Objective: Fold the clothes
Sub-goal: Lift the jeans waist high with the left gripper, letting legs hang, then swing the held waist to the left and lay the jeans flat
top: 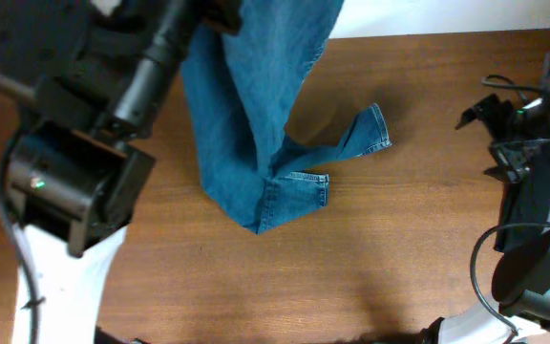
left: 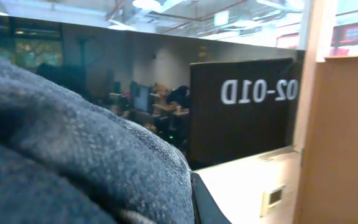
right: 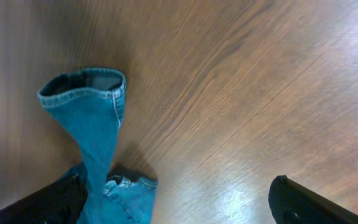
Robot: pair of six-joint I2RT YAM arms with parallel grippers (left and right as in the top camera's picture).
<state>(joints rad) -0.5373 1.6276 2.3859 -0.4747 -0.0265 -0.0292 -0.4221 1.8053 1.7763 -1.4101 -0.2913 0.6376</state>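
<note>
Overhead shows the jeans (top: 256,115) hanging from up by my left arm (top: 151,57), with the legs trailing onto the table (top: 418,258) and one cuff (top: 375,129) kinked sideways. No fold is made yet, so I judge the whole job is left. The left gripper is buried in denim and its jaws are nearly shut on it. The right gripper (right: 176,196) is spread wide and empty, near that cuff.

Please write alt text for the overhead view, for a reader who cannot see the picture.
A pair of blue jeans runs from the top edge, beside the left arm, down onto a brown wooden table, where the two leg ends lie crumpled, one hem pointing right. The right arm stands at the right edge, apart from the jeans.
</note>
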